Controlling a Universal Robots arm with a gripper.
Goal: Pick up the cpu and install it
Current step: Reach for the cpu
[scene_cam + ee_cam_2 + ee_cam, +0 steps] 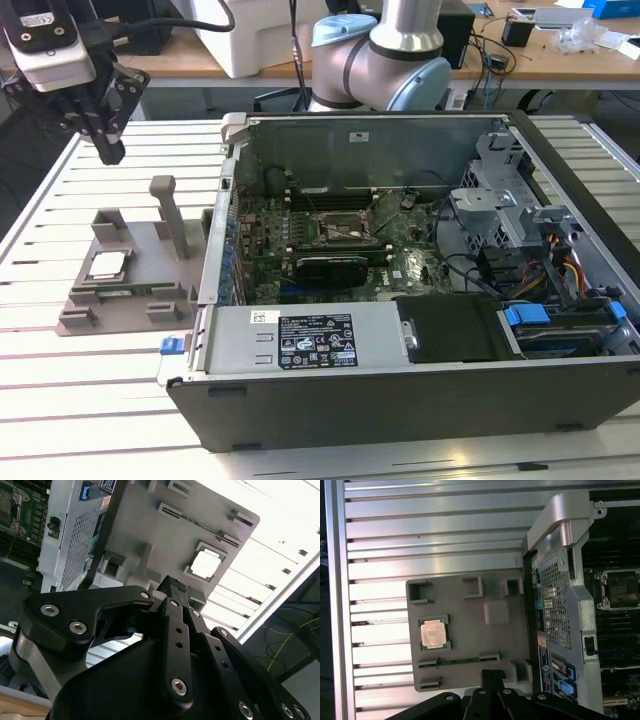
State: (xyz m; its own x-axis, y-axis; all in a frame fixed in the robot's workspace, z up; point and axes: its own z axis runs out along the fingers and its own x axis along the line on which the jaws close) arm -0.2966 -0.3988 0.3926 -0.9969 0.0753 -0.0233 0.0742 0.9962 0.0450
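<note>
The cpu (107, 265), a small silvery square chip, lies flat in a recess of the grey holder (145, 262) on the slatted table, at the exterior view's left. My gripper (110, 150) hangs high above the table, over the holder and well clear of the chip. Its black fingers are shut with nothing between them. Both wrist views show the cpu (206, 564) (434, 632) beyond the gripper (173, 583) (493, 673). The open computer case (400, 390) lies beside the holder. On its motherboard is an empty socket (335, 232) (620, 587).
A tall grey post (170, 215) rises from the holder near the case wall. A green memory stick (130, 292) stands in a slot at the holder's front. A black graphics card (335, 265) sits in front of the socket. Cables and drive bays (545, 270) fill the case's right end.
</note>
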